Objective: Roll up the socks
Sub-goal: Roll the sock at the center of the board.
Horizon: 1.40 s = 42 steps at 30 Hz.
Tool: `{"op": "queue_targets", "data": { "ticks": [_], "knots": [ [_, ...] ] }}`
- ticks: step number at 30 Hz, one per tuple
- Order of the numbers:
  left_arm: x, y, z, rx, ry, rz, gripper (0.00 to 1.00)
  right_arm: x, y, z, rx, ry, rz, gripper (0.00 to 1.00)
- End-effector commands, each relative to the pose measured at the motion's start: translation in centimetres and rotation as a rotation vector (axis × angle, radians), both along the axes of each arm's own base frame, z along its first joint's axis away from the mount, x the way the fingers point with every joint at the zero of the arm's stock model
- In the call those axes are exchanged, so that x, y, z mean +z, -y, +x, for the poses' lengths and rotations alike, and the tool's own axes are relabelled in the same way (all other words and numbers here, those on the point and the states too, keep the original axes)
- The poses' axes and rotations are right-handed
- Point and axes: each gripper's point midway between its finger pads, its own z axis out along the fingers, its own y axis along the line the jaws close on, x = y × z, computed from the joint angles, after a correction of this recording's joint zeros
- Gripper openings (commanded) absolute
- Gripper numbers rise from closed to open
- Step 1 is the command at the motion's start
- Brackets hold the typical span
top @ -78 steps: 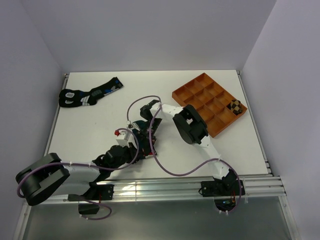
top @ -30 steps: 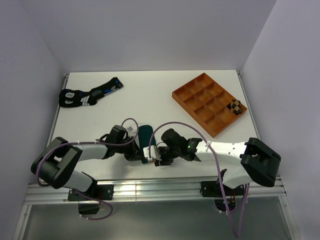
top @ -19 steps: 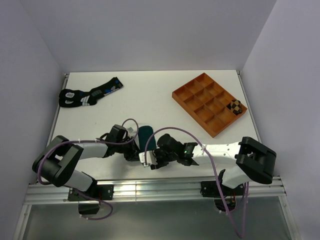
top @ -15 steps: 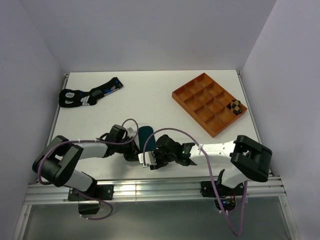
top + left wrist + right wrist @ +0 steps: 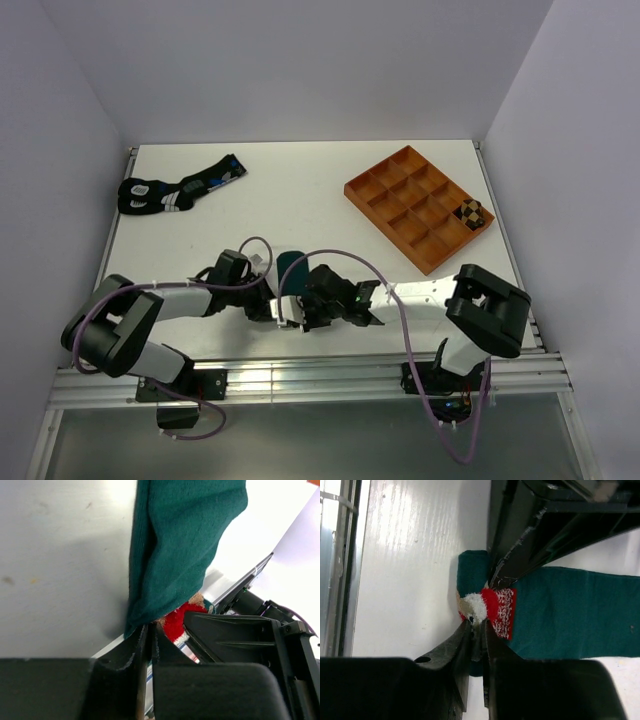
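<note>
left gripper (image 5: pixel 149 631) and right gripper (image 5: pixel 476 626) both pinched shut on one teal sock (image 5: pixel 185 540) end, its length running straight out ahead of the left jaws.

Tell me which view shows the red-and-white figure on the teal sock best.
Right wrist: the figure on the teal sock lies in plain sight. Left wrist shows only a red sliver; the top view leaves it unclear.

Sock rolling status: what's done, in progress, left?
Done: a checkered bundle, apparently a rolled sock, sits in a right-hand compartment of the orange tray. In hand: left jaws and right jaws are both shut on the near end of the teal sock, otherwise flat, so its roll has barely begun. Left: finish it; the dark socks at the far left lie unrolled.
</note>
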Motion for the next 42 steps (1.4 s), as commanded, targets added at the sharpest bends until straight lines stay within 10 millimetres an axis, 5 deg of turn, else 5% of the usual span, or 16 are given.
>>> {"op": "queue_targets", "data": {
  "ticks": [1, 10, 16, 24, 37, 42],
  "knots": [
    [1.8, 0.3, 1.4, 0.061, 0.074, -0.049, 0.14, 0.6, -0.6, 0.1, -0.027, -0.127, 0.015, 0.00],
    [3.5, -2.0, 3.2, 0.260, 0.225, -0.004, 0.22, 1.2, 1.3, 1.8, -0.089, -0.468, -0.058, 0.00],
    [4.4, -3.9, 3.5, 0.339, 0.301, 0.042, 0.24, 1.8, 0.8, 2.3, -0.071, -0.750, -0.106, 0.00],
    [6.4, -5.3, 6.3, 0.395, 0.601, 0.106, 0.32, 2.6, -0.3, 3.6, -0.014, -1.106, -0.048, 0.00],
    [8.4, -1.8, 7.1, 0.224, 1.003, 0.031, 0.42, 2.0, 0.7, 5.0, -0.151, -1.315, -0.009, 0.00],
    [7.7, 0.0, 6.8, 0.110, 1.041, -0.003, 0.44, 1.3, 0.9, 5.7, -0.194, -1.314, -0.027, 0.00]
  ]
}}
